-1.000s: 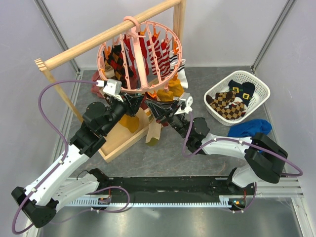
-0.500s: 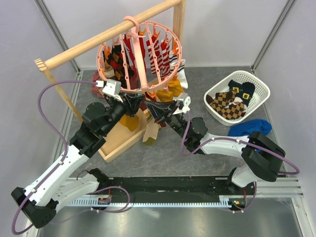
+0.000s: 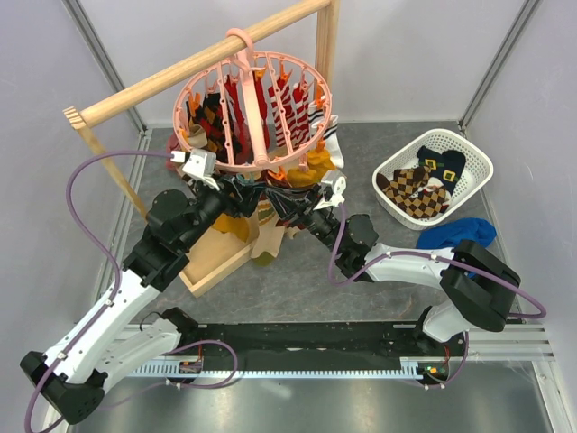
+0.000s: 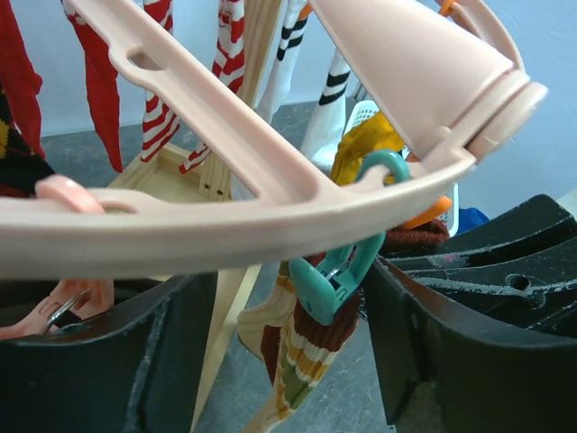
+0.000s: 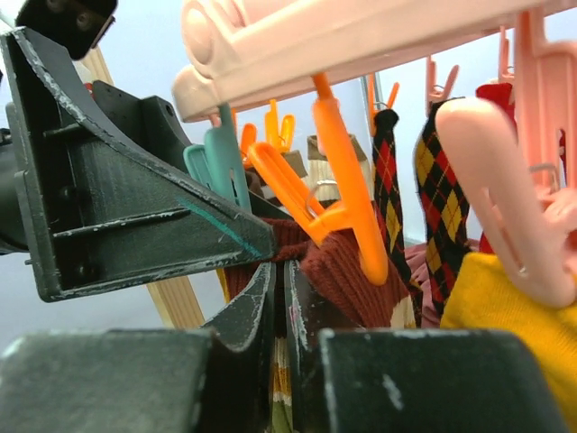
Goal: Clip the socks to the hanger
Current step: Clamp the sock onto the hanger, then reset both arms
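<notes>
**Striped sock under the hanger's 6 o'clock rim**
Top view: the round salmon-pink hanger, hung with argyle and striped socks, sits at 12 o'clock. Left wrist: the left gripper gapes around a teal clip on the striped sock. Right wrist: the right gripper pinches that sock's brown cuff.

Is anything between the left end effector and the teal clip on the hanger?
Nothing visible. The teal clip hangs between the fingers of the open left end effector, already pinching the striped sock by its brown cuff; the hanger ring passes above.
</notes>
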Available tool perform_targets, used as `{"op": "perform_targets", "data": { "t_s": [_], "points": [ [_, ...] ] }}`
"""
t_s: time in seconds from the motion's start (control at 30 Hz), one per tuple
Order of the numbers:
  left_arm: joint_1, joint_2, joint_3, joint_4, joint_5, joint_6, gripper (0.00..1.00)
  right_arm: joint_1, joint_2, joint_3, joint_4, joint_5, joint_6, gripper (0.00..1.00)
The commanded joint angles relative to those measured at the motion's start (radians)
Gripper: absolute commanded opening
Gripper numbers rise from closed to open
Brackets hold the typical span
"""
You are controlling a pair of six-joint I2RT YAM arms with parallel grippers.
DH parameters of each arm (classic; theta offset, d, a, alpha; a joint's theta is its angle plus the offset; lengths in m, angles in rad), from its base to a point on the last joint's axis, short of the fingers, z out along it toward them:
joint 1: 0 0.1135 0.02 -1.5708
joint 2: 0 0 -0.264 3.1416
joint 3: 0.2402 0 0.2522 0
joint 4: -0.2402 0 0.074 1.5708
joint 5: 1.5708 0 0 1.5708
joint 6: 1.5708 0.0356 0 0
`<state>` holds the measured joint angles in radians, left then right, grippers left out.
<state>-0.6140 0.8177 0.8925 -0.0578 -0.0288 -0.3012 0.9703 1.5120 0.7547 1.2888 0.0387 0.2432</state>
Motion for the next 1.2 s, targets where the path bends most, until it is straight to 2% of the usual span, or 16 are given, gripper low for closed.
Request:
{"op": "perform_targets", "data": {
  "t_s": [0.0, 0.23, 0.27, 0.43, 0.53, 0.73, 0.87, 0.93, 0.97, 1.17],
  "points": [
    [0.031, -0.041, -0.010, -0.042, 0.101, -0.047, 0.75, -0.001, -0.013, 0.058, 0.098, -0.031, 0.007, 0.14],
    [0.040, -0.170, -0.017, -0.030, 0.118, -0.068, 0.87, -0.002, -0.059, 0.087, 0.014, -0.080, -0.005, 0.41],
    [0.040, -0.184, -0.017, -0.031, 0.118, -0.075, 0.87, 0.001, -0.074, 0.093, 0.001, -0.085, -0.008, 0.46],
    [0.040, -0.248, 0.032, -0.097, 0.121, -0.073, 0.88, -0.001, -0.121, 0.104, -0.083, -0.131, -0.008, 0.62],
    [0.040, -0.290, 0.074, -0.164, 0.095, -0.059, 0.88, -0.001, -0.160, 0.109, -0.158, -0.163, -0.007, 0.68],
    [0.040, -0.382, 0.123, -0.310, -0.014, -0.032, 0.89, -0.001, -0.283, 0.110, -0.425, -0.212, -0.044, 0.79],
    [0.040, -0.457, 0.125, -0.385, -0.091, -0.026, 0.91, -0.002, -0.448, 0.069, -0.679, -0.120, -0.122, 0.82],
    [0.040, -0.498, 0.126, -0.433, -0.135, -0.019, 0.92, -0.002, -0.510, 0.057, -0.770, -0.027, -0.165, 0.85],
    [0.040, -0.511, 0.126, -0.450, -0.149, -0.016, 0.92, -0.002, -0.563, 0.054, -0.872, 0.012, -0.180, 0.86],
    [0.040, -0.630, 0.091, -0.551, -0.243, -0.016, 0.93, -0.002, -0.807, -0.011, -1.152, 0.426, -0.212, 0.95]
  ]
}}
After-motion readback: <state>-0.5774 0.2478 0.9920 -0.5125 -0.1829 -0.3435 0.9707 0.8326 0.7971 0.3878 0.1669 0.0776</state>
